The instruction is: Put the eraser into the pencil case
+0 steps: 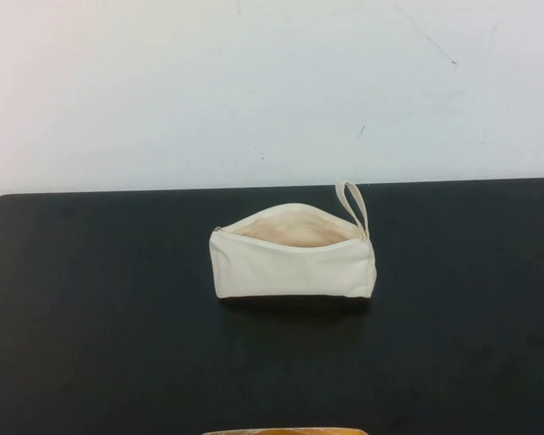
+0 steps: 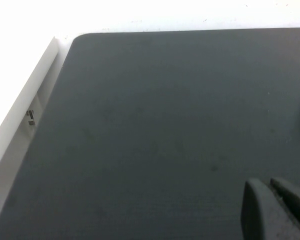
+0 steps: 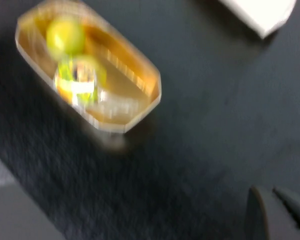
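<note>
Pencil case: cream pouch, unzipped, beige lining showing, loop strap at right end, mid-table.

One pencil case, one amber tray and two hands: left hand, right hand.

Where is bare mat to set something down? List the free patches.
High view: the black mat lies bare left of the pencil case, right of it, and in front up to the yellow tray at the near edge. Left gripper is over bare mat; right gripper is over mat beside that tray. Crowded only mid-mat.
</note>
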You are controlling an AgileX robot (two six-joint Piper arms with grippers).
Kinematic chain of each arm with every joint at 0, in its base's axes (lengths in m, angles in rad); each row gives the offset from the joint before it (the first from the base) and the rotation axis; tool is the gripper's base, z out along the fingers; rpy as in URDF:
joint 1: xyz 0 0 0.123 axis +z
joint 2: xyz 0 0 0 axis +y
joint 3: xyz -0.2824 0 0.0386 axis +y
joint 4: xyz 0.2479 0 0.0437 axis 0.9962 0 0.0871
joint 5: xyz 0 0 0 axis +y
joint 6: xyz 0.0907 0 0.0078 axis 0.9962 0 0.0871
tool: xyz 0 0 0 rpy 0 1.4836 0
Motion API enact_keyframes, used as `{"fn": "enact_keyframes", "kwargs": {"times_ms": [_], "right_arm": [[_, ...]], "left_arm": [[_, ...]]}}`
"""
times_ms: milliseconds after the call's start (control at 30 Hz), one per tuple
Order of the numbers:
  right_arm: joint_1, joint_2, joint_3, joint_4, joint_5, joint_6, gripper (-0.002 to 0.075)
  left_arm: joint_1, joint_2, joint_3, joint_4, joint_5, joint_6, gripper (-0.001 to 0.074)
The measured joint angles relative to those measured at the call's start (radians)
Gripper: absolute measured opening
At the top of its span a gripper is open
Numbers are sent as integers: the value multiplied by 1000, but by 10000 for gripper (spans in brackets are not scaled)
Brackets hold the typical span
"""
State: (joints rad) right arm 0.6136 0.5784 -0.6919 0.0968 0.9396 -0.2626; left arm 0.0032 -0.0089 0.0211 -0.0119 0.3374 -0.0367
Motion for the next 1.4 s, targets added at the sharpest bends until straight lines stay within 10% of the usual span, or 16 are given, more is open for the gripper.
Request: {"fn": "enact_keyframes", "kwargs": {"times_ms": [300,633,933,1400], "right_arm": [[-22,-61,239,-59,-253,8,-1],[-465,-434,666,-65,-838,8,-1],[-629,-588,719,-65,-633,8,-1],[-637,-588,717,-65,-589,23,-1]], "left_arm": [[0,0,0,0,0,0,-1],[0,0,0,0,0,0,-1],[0,0,0,0,0,0,-1],[0,0,0,0,0,0,-1]]}}
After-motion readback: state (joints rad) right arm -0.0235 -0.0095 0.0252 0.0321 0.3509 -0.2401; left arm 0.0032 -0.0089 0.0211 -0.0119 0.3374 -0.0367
